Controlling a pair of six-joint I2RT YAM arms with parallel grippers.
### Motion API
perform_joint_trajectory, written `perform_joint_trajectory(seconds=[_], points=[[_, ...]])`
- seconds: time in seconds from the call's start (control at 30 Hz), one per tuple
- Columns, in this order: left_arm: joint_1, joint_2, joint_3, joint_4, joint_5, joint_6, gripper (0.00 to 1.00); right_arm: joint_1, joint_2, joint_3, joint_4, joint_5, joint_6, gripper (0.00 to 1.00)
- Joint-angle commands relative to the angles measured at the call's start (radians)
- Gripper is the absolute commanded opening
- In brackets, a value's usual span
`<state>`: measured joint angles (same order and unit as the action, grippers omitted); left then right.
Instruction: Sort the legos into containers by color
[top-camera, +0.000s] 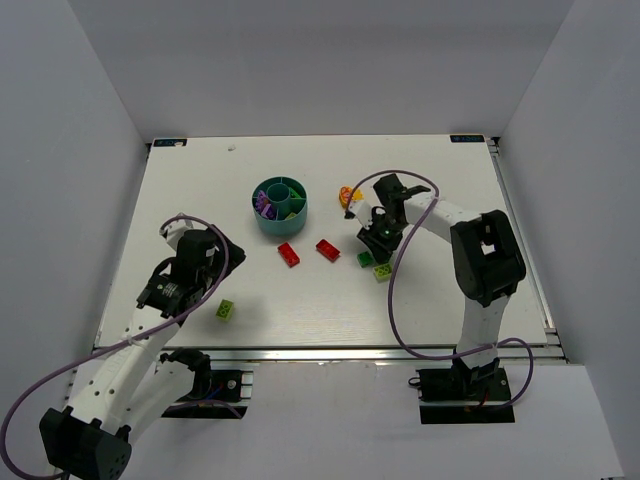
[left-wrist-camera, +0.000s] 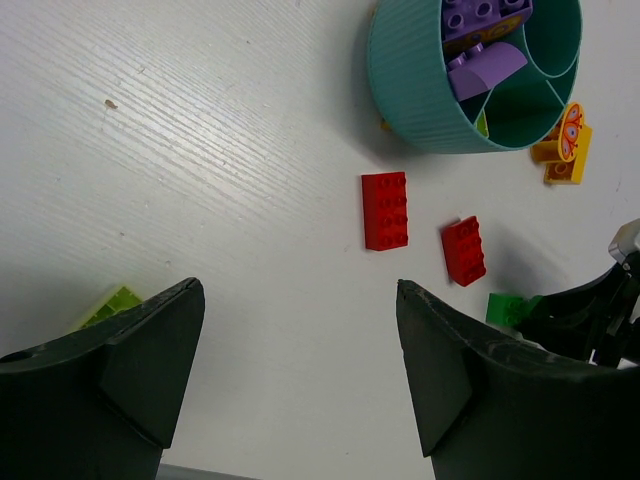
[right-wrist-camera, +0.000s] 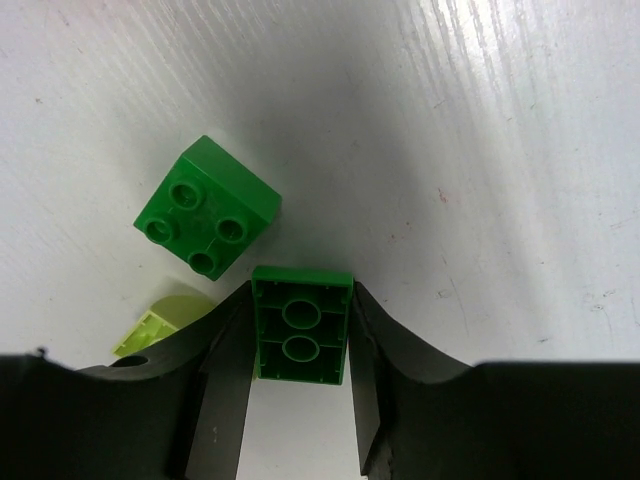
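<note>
Clamping a green brick (right-wrist-camera: 300, 335) underside-up between its jaws, the right gripper (right-wrist-camera: 300, 295) is right of the bench's middle, just beside a square green brick (right-wrist-camera: 205, 207). The left gripper (left-wrist-camera: 298, 300) hangs toward the near-left corner, jaws wide. The teal bowl (top-camera: 272, 224) stands nearer the far edge.
</note>
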<state>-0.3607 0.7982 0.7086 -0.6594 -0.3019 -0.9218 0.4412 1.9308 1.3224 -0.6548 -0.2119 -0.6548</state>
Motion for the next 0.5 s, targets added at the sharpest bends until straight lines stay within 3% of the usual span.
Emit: perform_joint_trajectory(seconds=[0.0,0.07,0.3,0.47], points=[[0.008,-0.016,-0.006,-0.013,0.001,-0.006,0.87,0.007,-0.056,0.059,-0.017,-0.046,-0.022,0.11],[0.006,-0.016,-0.008,-0.011,0.003,-0.006,0.87,0.008,-0.052,0.131,-0.045,-0.089,-0.016,0.01],[0.008,-0.002,-0.018,0.009,0.014,-0.008,0.87,0.114,0.213,0.749,-0.307,-0.156,0.09,0.0],[0.008,-0.017,-0.04,0.026,0.015,-0.025,0.87,0.149,0.284,0.844,-0.261,-0.142,0.201,0.0]])
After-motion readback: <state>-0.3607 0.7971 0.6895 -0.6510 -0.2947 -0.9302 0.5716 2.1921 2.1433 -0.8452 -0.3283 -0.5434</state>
